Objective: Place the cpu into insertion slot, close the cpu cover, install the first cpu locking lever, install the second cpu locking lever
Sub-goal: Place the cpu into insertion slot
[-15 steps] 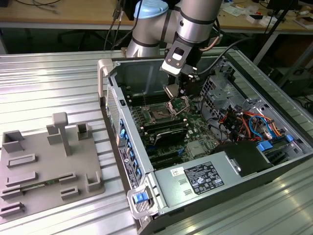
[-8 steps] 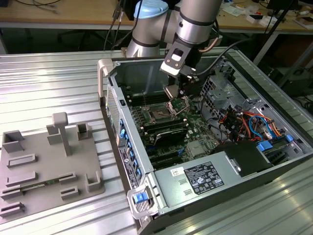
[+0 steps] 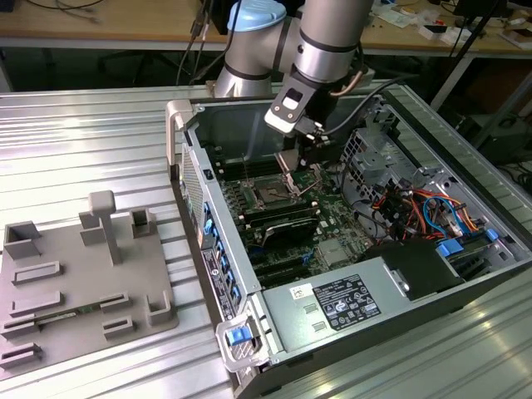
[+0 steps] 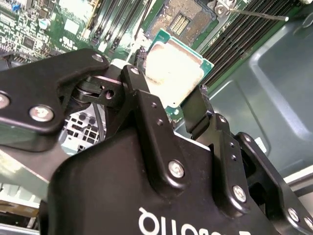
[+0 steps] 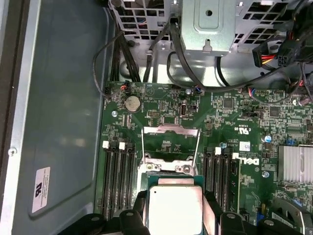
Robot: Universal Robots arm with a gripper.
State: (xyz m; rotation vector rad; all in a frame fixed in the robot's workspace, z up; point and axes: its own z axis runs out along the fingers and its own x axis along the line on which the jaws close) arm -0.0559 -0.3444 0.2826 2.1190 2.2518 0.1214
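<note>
Above the motherboard's socket, the cpu [image 4: 173, 68] is gripped by two opposite edges in the gripper [image 4: 168, 87].
The chip is judged light, stiff and thin, its underside fragile, so it is best taken by the edges, where the black fingers [image 4: 142, 98] are clamped. The bare insertion slot [image 4: 188, 17] is seen just beyond it in the second wrist view. The cpu cover [image 5: 170, 143] is shown open in the first wrist view, and the whole computer case [image 3: 218, 258] in the exterior view.

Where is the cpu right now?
In both wrist views the cpu is clamped in the gripper, above the motherboard, close to the uncovered insertion slot.
</note>
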